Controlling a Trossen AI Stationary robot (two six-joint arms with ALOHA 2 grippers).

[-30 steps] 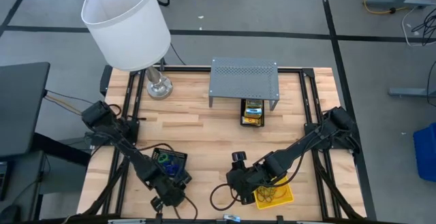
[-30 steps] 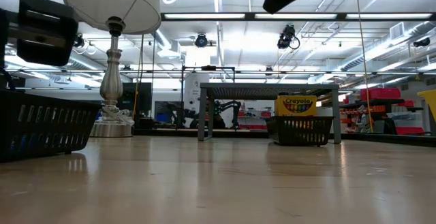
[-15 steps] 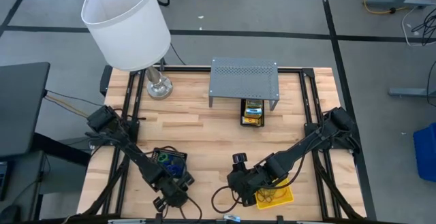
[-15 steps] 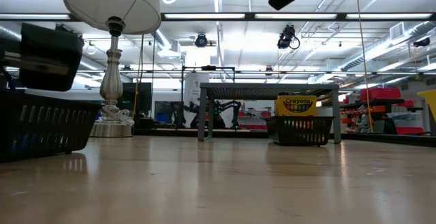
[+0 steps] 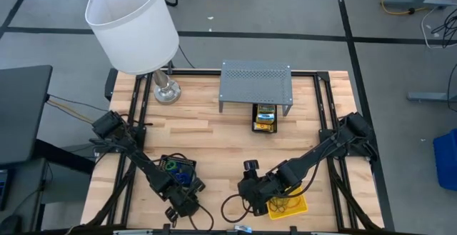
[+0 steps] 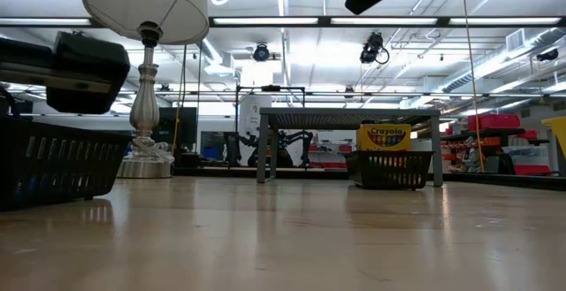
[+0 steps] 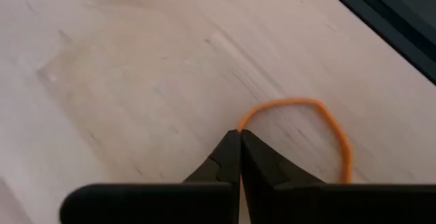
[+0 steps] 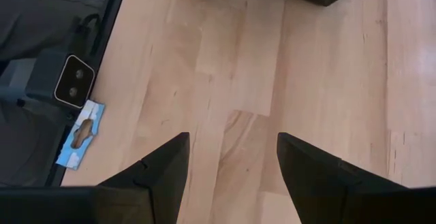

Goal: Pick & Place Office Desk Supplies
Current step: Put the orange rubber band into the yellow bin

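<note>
Jaws of left gripper pressed together on orange rubber band, its loop just beyond their tips

From overhead I get even, bright light with only soft shadows on the surface. At table height the ceiling strip lights glare and wash across the wood, and the dark arm near the lens is a blur. On my left wrist feed the fingers are sharp, the wood beyond slightly soft.

white-shaded lamp, grey perforated shelf
</note>
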